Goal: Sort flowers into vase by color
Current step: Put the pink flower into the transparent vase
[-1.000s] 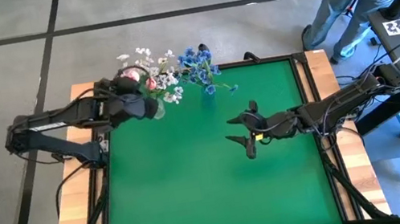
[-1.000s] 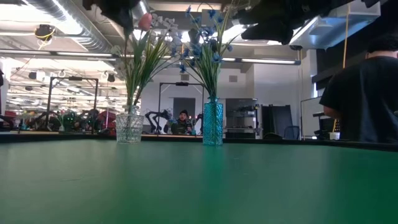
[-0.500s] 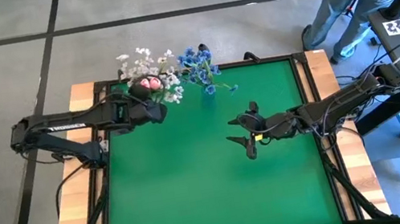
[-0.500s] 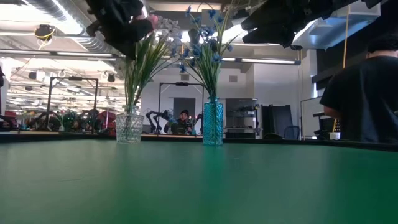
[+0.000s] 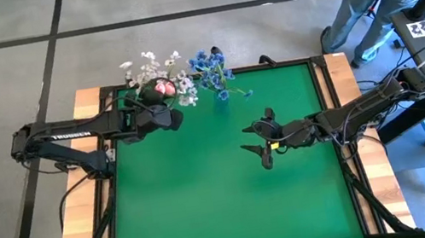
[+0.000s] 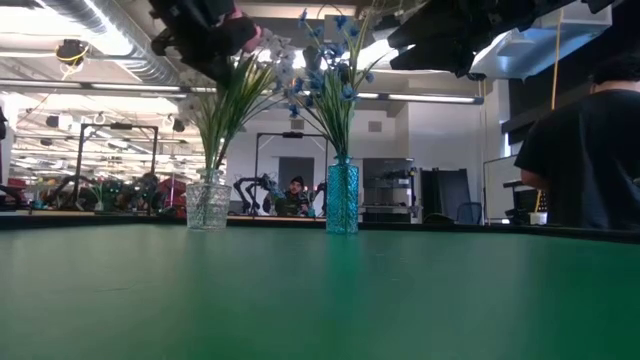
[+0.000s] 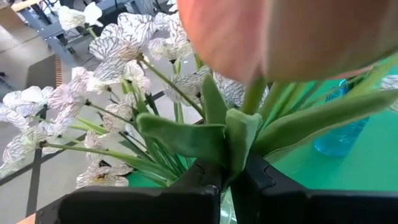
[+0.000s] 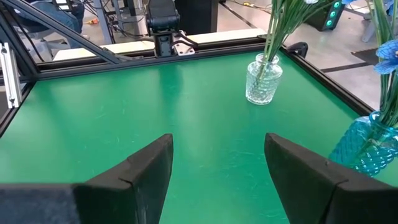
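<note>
The left gripper is hovering high over the clear cut-glass vase, its jaws pinched tight on the green stem of a pink tulip, the bloom standing just above the fingers. That vase is already holding sprays of tiny white blossoms and another pink tulip head, while just beside it the tall blue glass vase is carrying the sprays of small blue blossoms. The risk here is crowding: as the stem is going down among the white sprays, it may be catching on their leaves, missing the narrow mouth, or nudging the light glass vase over. Letting go too high could leave the tulip draped across the blossoms. The right gripper is waiting well apart from the clear vase, over the green table mat, its jaws spread wide and empty.
</note>
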`<state>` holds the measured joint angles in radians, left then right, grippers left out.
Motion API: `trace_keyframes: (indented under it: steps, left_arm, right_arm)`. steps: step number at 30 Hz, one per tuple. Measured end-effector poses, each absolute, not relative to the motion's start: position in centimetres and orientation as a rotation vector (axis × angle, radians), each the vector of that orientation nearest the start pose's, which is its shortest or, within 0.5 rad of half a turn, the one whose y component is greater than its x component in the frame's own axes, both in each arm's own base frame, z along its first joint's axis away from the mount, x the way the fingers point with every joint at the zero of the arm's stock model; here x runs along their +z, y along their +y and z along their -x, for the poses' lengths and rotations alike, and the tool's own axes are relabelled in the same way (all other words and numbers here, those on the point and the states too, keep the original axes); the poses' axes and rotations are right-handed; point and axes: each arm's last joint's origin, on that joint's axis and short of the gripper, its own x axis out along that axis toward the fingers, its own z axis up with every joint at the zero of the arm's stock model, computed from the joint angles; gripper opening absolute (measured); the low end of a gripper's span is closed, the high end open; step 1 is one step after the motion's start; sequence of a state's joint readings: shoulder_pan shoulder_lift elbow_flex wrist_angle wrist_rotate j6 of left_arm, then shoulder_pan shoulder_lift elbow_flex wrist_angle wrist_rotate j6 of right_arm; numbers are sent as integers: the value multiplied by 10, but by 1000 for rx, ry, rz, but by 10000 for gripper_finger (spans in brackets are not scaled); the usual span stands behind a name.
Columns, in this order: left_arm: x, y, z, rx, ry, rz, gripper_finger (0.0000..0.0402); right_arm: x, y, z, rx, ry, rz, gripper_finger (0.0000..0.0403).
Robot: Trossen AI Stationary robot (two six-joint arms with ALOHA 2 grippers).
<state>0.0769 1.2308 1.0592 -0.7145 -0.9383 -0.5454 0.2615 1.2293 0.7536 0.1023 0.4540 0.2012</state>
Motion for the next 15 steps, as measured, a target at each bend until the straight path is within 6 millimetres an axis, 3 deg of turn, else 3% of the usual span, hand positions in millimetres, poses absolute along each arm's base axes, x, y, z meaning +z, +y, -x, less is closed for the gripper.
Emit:
trace_keyframes:
  steps: [6,15]
  left_arm:
    - [300,41,-231,1149,576,99,14]
    - [264,41,-225,1211,568,110,15]
  right_arm:
    - [259,56,-258,-224,331,-68,253]
    - [259,56,-258,-224,330,-69,253]
